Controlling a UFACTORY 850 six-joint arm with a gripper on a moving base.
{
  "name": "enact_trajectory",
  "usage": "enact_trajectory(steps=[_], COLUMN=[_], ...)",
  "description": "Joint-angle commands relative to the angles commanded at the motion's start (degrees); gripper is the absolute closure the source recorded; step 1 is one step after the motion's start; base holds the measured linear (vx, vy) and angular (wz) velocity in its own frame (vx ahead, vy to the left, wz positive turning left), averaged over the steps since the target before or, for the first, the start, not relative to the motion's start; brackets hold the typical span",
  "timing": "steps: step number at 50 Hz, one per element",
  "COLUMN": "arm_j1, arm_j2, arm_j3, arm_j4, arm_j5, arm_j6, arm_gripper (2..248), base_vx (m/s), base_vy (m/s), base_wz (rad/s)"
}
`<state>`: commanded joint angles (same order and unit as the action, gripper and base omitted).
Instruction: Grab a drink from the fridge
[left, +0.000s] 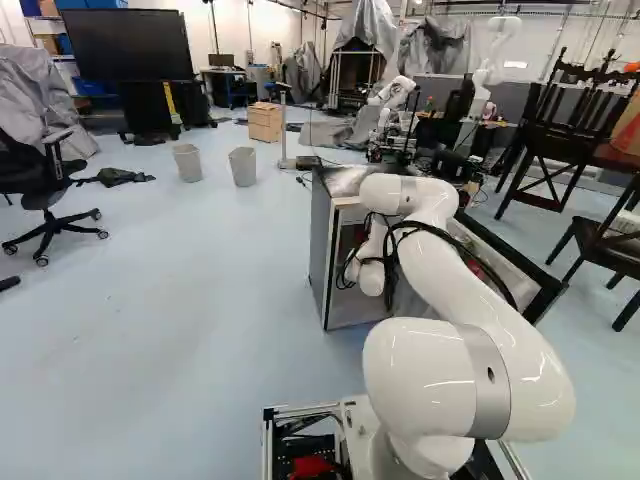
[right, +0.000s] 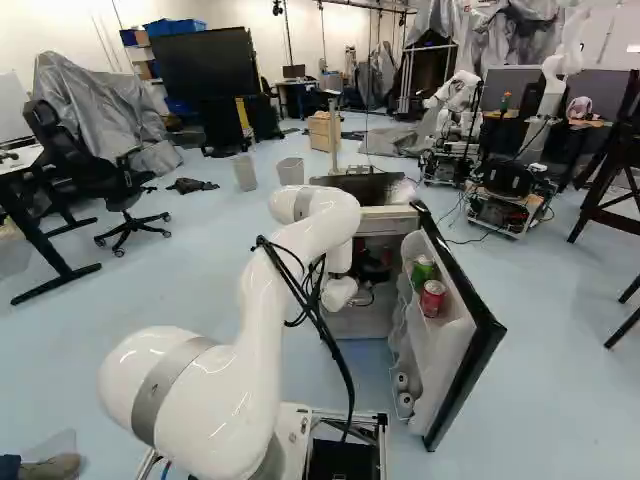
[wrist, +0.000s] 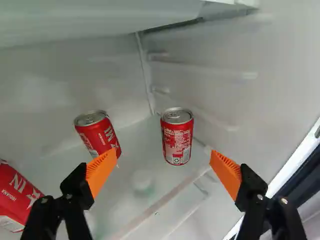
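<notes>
Our white arm (right: 255, 345) reaches over to the fridge (left: 320, 262), with its wrist at the front opening. The fridge door (right: 470, 335) is open, standing to the right of the arm in the right base view. Our gripper (right: 368, 270) is partly visible there, inside the opening.

Wrist view: our gripper (wrist: 161, 158) is released, with its 2 fingers spread wide and nothing held. We see 3 red cans inside the fridge, all ungripped:
- Can 1 (wrist: 177, 140): upright, ahead of the gap between the 2 orange pads (wrist: 226, 174), near the side wall and apart from the other cans.
- Can 2 (wrist: 96, 134): ahead of 1 finger. That finger's pad overlaps its lower end in our view; we can't tell if they touch.
- Can 3 (wrist: 16, 192): beside that same finger, farther out than can 2, partly out of view.

The door holds 2 more drinks side by side in its upper rack: a green can (right: 423, 270) and a red can (right: 433, 298). The low rack has 2 small white round things (right: 403, 381); we can't tell what they are.

Around us: 2 grey bins (left: 243, 166) stand on the floor beyond the fridge, near a wooden box (left: 265, 122). A black office chair (right: 125, 190) is off to the left in the right base view, and dark wooden chairs (left: 560, 150) are at the right of the left base view.
</notes>
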<state>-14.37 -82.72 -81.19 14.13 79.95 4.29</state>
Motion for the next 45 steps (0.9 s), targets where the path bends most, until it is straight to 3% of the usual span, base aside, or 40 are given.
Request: enact_trajectory(steps=[45], arm_j1=[-1.5], arm_j2=[-2.9], arm_j3=[-5.5], arm_j4=[0.0], arm_j5=[1.3], arm_j6=[0.0], arm_gripper=[3], base_vx=[0.0], base_vy=[0.0], base_wz=[0.0])
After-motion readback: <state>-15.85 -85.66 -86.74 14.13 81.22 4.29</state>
